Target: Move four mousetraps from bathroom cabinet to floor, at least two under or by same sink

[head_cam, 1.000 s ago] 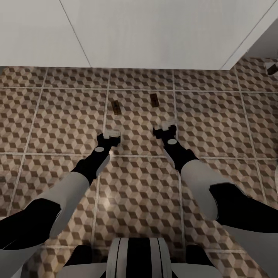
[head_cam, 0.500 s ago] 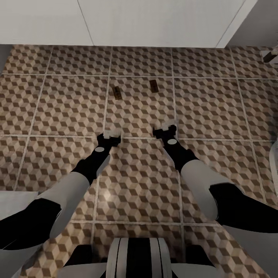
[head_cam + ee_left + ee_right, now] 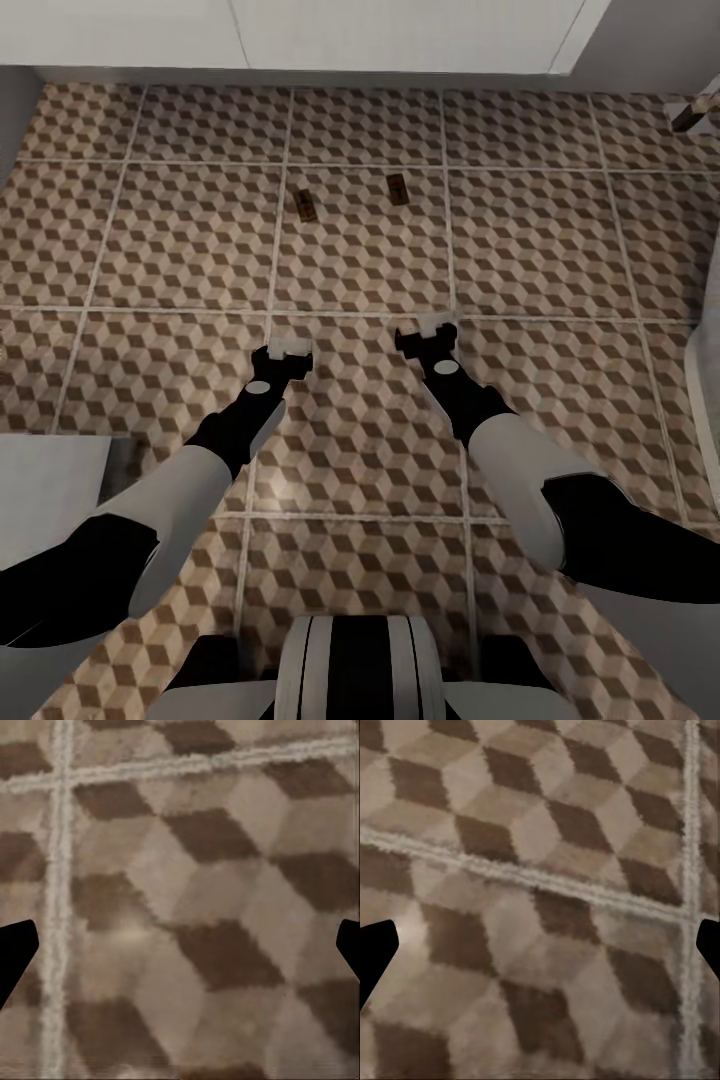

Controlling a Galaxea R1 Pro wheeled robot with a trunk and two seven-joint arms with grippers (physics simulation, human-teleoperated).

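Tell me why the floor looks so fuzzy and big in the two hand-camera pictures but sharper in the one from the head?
In both wrist views the camera hangs close over the bathroom floor, so a few cubes spread wide and their edges and grout lines smear. In the head view the floor sits farther off, so the pattern looks crisper, and the two mousetraps show as small dark bars. A faint pale sheen lies between the arms.

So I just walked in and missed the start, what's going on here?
A two-armed robot is standing over the bathroom floor with both arms stretched forward. Two mousetraps lie on the tiles ahead of it, near the white cabinet. The left gripper and right gripper hang above the floor with their jaws open and nothing in them, well short of the traps. Both wrist views look down at bare tile.
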